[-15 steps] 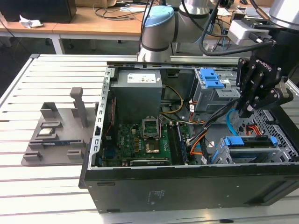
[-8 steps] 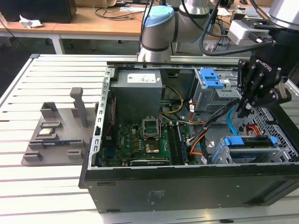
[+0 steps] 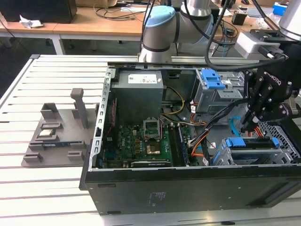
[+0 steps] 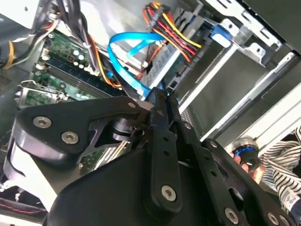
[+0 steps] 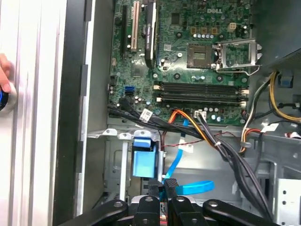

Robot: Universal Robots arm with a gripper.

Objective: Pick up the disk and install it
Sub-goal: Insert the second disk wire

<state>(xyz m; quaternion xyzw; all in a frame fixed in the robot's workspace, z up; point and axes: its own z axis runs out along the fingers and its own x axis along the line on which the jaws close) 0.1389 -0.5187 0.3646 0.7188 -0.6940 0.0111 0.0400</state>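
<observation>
A: Where was the hand (image 3: 248,123)?

B: In the exterior view it hung inside the open computer case (image 3: 141,188), toward that view's right, just above the drive cage (image 3: 277,141) at the near corner. Its black fingers (image 3: 256,101) pointed down toward the cables.

A: How far apart were the fingers?

B: Both wrist views showed them drawn together, the tips almost meeting. In the second wrist view the fingertips (image 4: 160,101) closed right beside a blue flat cable (image 4: 123,52); whether they pinched anything between them could not be told.

A: And the disk?

B: The disk (image 3: 251,142) stood on edge in the drive cage, just beneath the hand, its blue carrier bracket showing along the edge. The hand did not hold it, and contact could not be made out.

A: What else was nearby?

B: A bundle of orange, red and yellow wires (image 4: 171,23) ran past the hand, and the green motherboard (image 5: 188,61) filled the case floor. A blue latch (image 3: 214,79) sat on the cage at the back. To the exterior view's left, a grey fixture (image 3: 59,134) stood on the slatted worktop (image 3: 28,193).
</observation>
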